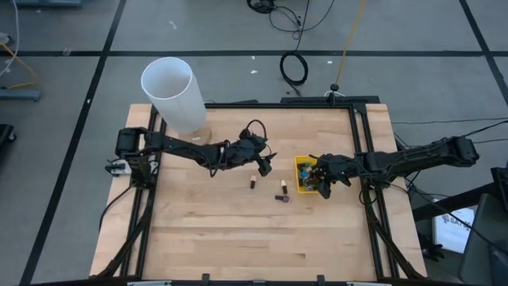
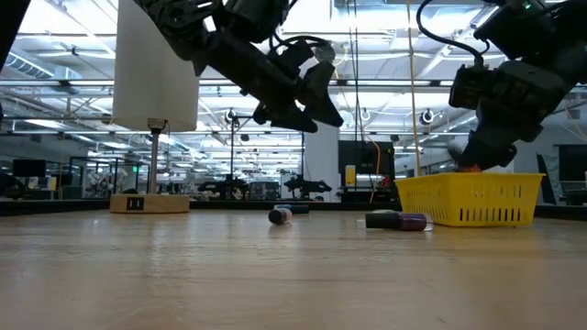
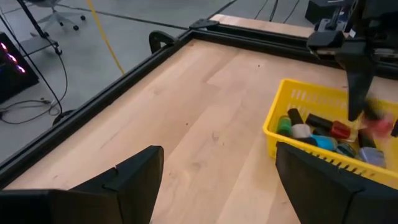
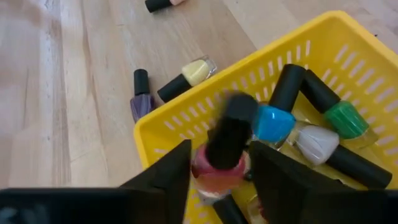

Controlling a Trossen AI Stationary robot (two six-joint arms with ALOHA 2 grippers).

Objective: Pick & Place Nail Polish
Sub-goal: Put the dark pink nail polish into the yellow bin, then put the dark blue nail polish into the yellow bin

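A yellow bin (image 1: pixel 299 184) stands at the table's right and holds several nail polish bottles, among them a teal (image 4: pixel 273 121) and a green one (image 4: pixel 345 118). My right gripper (image 4: pixel 221 155) hangs over the bin, slanting down, with a red bottle (image 4: pixel 217 173) with a dark cap between its parted fingers. A yellow bottle (image 4: pixel 189 76) and a purple bottle (image 4: pixel 142 98) lie on their sides on the wood beside the bin, and another bottle (image 1: pixel 253 183) lies nearer the middle. My left gripper (image 1: pixel 263 165) hovers open above mid-table with nothing between its fingers. My right gripper has the red bottle's body (image 4: pixel 214 177) between its two fingers, cap leaning away from the wrist, above the bottles in the bin. The bottle shows blurred while the fingers (image 4: pixel 177 171) are sharp. I cannot tell whether the fingers touch it.
A big white cylinder (image 1: pixel 171 91) on a small wooden base stands at the far left corner. A black frame rail (image 3: pixel 124 81) runs along the table's edges. Bare wood lies along the near half of the table (image 1: pixel 238 238).
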